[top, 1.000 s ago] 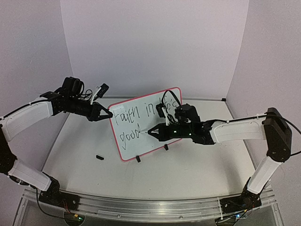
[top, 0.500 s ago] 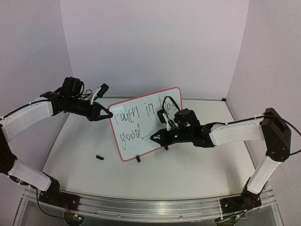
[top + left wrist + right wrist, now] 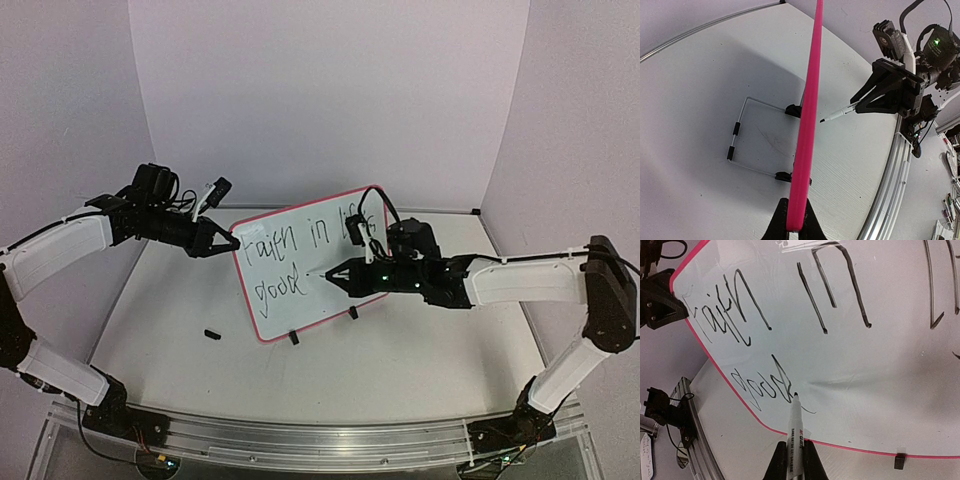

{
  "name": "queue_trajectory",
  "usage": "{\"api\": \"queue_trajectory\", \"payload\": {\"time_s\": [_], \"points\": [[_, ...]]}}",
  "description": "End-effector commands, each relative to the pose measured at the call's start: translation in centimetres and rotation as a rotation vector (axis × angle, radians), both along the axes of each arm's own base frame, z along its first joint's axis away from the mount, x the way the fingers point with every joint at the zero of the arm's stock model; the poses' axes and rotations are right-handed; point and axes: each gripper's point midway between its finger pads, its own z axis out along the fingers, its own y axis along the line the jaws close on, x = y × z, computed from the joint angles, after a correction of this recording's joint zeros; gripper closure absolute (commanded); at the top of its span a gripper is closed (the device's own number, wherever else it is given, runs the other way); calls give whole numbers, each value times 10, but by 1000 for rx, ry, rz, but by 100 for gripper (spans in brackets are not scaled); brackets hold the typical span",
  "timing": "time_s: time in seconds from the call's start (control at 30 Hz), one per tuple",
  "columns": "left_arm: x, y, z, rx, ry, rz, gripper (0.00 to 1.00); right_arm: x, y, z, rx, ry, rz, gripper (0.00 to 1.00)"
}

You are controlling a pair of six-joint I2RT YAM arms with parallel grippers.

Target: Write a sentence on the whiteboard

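Writing is well along: two lines already stand on your whiteboard (image 3: 285,305).
Your left gripper (image 3: 230,243) is clamped on the board's left edge, steadying it where it stands mid-table. "Good" ends line two, and your right gripper (image 3: 347,273), closed on the marker (image 3: 795,427), poises its tip just past that word, so more may follow.
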Motion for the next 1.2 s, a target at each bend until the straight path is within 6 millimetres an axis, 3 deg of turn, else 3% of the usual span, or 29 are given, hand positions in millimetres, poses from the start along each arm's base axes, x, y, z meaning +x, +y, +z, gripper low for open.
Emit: {"api": "queue_trajectory", "payload": {"time_s": [0.0,0.47,0.87,1.17], "points": [[3,6,-20,65,21,27,100,9,12,19,53,-38,20,100],[3,6,-22,67,24,27,100,23,12,5,44,-17,-14,100],[3,6,-22,67,24,25,100,12,3,-28,10,67,-18,100],[3,6,-23,72,23,29,100,15,8,-23,14,57,-10,100]]}}
